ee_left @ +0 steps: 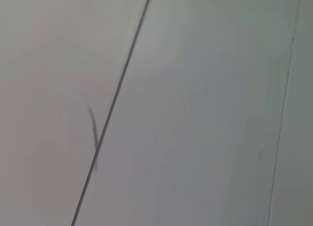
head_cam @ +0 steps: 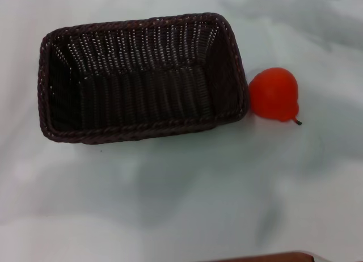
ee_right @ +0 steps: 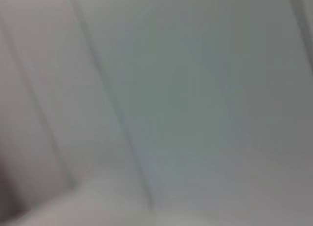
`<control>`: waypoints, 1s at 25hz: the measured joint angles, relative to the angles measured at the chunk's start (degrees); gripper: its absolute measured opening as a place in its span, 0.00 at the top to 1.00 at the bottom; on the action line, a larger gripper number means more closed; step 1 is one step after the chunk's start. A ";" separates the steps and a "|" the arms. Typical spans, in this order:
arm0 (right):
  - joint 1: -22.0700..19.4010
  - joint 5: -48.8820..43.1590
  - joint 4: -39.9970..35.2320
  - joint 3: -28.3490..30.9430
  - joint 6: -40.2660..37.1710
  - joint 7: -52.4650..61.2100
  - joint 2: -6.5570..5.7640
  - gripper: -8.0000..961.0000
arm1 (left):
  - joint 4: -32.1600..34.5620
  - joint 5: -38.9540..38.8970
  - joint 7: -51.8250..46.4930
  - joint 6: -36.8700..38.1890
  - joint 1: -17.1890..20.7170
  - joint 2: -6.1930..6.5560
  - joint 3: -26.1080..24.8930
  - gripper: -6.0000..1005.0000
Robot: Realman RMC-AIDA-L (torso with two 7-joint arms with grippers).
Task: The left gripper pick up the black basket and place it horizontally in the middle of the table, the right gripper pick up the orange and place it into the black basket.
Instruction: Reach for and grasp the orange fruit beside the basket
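Note:
The black basket (head_cam: 142, 77) lies on the white table (head_cam: 170, 188) in the head view, left of centre, its long side running left to right, open side up and empty. The orange (head_cam: 274, 94) rests on the table just to the right of the basket, close to its right wall, with its short dark stem pointing to the near right. Neither gripper shows in any view. The left wrist view and the right wrist view show only pale surface with thin dark lines.
A brown edge (head_cam: 266, 257) shows at the bottom of the head view, near the table's front. Bare table surface lies in front of the basket and the orange.

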 joint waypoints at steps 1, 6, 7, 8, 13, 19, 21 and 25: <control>0.25 -5.40 2.95 0.07 0.57 3.22 -0.31 0.04 | 1.89 -0.60 2.94 -0.25 -0.29 0.01 0.10 0.47; 3.62 -29.25 12.95 1.38 8.79 15.36 -0.64 0.05 | 5.04 -0.91 6.42 0.22 -1.54 0.03 0.39 0.46; 4.58 -32.73 14.22 2.01 10.65 16.66 -0.50 0.05 | 5.04 -0.91 6.42 0.22 -1.54 0.03 0.39 0.46; 5.48 -35.55 14.95 2.45 12.28 17.58 -0.39 0.05 | 5.38 -0.95 6.52 0.59 -1.97 0.03 0.06 0.45; 9.36 -45.00 15.21 2.56 17.79 19.66 -0.19 0.06 | 6.39 -1.21 6.51 1.37 -2.29 0.05 -0.10 0.44; 13.87 -53.48 10.68 1.34 18.31 20.04 1.84 0.06 | 7.49 -1.74 6.28 1.79 -2.40 0.04 -0.14 0.24; 14.89 -54.54 8.59 1.14 17.21 19.30 2.64 0.07 | 7.55 -1.74 6.24 1.80 -2.41 0.04 -0.14 0.23; 16.90 -54.94 3.16 0.95 13.97 16.77 3.95 0.07 | 8.07 -1.75 6.23 1.82 -2.44 0.03 -0.11 0.22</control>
